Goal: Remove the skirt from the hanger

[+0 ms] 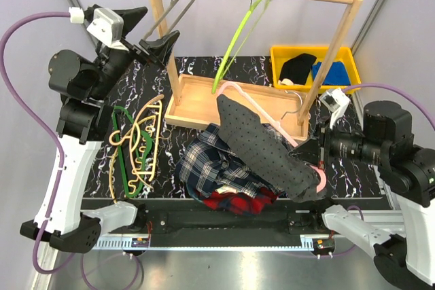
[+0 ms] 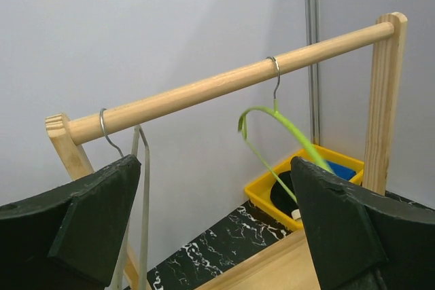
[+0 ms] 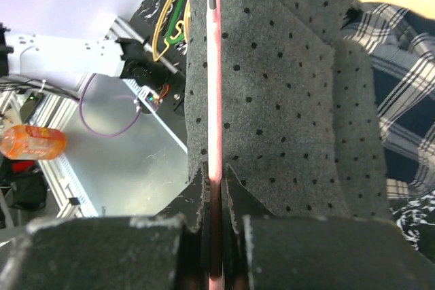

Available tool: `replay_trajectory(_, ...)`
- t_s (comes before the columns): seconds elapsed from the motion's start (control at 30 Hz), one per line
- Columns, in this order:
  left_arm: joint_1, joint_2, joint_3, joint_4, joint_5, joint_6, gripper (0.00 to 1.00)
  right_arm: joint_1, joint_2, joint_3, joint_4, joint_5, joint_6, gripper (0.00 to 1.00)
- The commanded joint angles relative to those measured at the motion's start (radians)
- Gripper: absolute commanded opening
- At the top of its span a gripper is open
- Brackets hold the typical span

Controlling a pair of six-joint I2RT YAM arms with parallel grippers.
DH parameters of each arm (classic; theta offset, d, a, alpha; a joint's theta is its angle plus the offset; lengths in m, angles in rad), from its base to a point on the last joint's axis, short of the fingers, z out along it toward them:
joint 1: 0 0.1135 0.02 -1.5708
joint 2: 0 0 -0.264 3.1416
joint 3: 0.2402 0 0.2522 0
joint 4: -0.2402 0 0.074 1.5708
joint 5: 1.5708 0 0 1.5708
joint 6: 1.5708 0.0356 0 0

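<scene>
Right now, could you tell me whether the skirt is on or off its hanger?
On, apparently: the grey skirt lies along the pink hanger, whose bar is pinched in the right gripper.

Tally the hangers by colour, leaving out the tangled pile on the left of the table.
Grey hanger, on the rail: 1
Light green hanger, on the rail: 1
Pink hanger, carrying the skirt, clamped in the right end effector: 1
Total: 3
</scene>
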Motion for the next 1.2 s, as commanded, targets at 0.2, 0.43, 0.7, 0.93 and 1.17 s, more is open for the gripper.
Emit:
replay_trajectory(0.2,-0.016,0.049,0.120,0.031,0.045,-0.061,0.99,0.004,-0.081,0.064,0.096,-0.101,-0.026,0.00)
replay_trajectory(0.43,-0.039,0.093,0.189,-0.030,0.189,-0.133,0.99,0.004,-0.049,0.167,0.503,0.054,-0.031,0.00)
replay_trajectory(0.7,-0.041,0.063,0.190,-0.062,0.208,-0.136,0.99,0.001,0.092,0.328,0.636,0.075,-0.104,0.00)
replay_trajectory(0.93,-0.041,0.048,0.140,-0.039,0.251,-0.204,0.99,0.001,0.109,0.313,0.662,0.057,-0.107,0.00)
replay_trajectory(1.17,0.099,0.181,0.156,0.397,0.663,-0.816,0.99,0.003,0.126,0.342,0.627,0.069,-0.127,0.00)
